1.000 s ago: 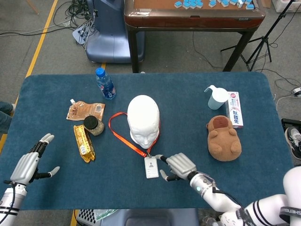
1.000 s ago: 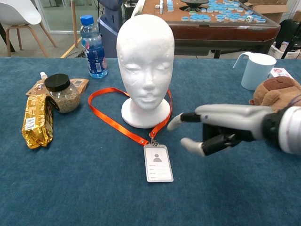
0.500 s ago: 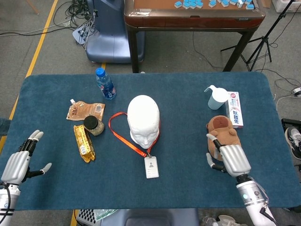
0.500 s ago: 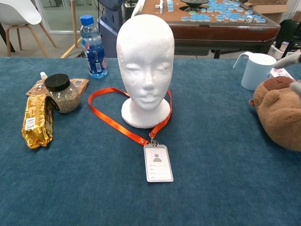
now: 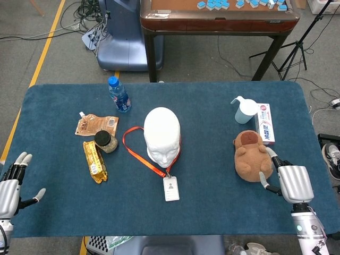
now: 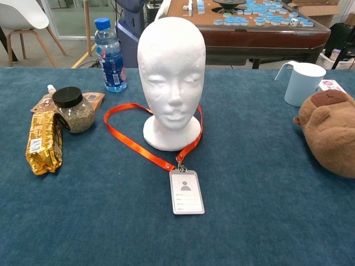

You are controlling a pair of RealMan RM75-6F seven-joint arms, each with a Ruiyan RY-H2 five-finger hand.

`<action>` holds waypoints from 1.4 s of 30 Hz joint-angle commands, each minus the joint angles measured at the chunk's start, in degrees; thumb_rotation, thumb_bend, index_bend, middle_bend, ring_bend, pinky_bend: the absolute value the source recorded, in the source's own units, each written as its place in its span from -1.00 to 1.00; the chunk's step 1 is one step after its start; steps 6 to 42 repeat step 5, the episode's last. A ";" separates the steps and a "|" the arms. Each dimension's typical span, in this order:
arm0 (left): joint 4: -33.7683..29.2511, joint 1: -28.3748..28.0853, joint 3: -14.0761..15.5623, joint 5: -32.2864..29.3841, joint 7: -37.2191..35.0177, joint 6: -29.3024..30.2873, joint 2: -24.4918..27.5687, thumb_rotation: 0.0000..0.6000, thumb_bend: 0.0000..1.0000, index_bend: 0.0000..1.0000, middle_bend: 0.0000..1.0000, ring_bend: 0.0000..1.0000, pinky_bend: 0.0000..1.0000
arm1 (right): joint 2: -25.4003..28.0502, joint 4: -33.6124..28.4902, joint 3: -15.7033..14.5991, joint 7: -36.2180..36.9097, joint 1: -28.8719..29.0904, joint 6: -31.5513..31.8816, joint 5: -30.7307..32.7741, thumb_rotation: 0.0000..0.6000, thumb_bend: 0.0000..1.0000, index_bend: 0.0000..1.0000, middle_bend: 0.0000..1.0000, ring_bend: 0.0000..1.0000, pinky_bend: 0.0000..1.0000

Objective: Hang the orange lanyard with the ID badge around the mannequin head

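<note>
**Lanyard lying looped around the mannequin's base, both hands empty at the table edges**

Starting at the far left: left hand [image 5: 9, 187] hovering at the near left edge of the table [image 5: 53, 212], fingers spread, holding nothing. Well off to its right, past the gold packet [image 5: 94, 161] and the jar [image 5: 106, 142], lying flat on the cloth: the orange lanyard [image 5: 139, 154], circling the foot of the mannequin head [image 5: 162, 135] and bulging out toward that hand. Trailing from its clip toward the near edge, the ID badge [image 5: 170, 189], face up, roughly midway between both hands. Further right, right hand [image 5: 292, 183] sitting just beside the brown plush toy [image 5: 252, 155], fingers loosely parted, gripping nothing.

Likely handling: light, limp ribbon, sagging once lifted; stiff, slick badge dangling as a small weight. Best pinching the strap on the open side loop, not the badge.
</note>
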 commanded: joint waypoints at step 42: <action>-1.07 1.36 0.82 0.43 1.72 0.59 -0.05 1.00 -0.55 -1.00 -1.00 -1.00 -0.78 | 0.08 0.03 1.60 0.56 -2.22 -1.00 -2.54 0.13 -0.15 -0.70 -0.03 0.02 0.63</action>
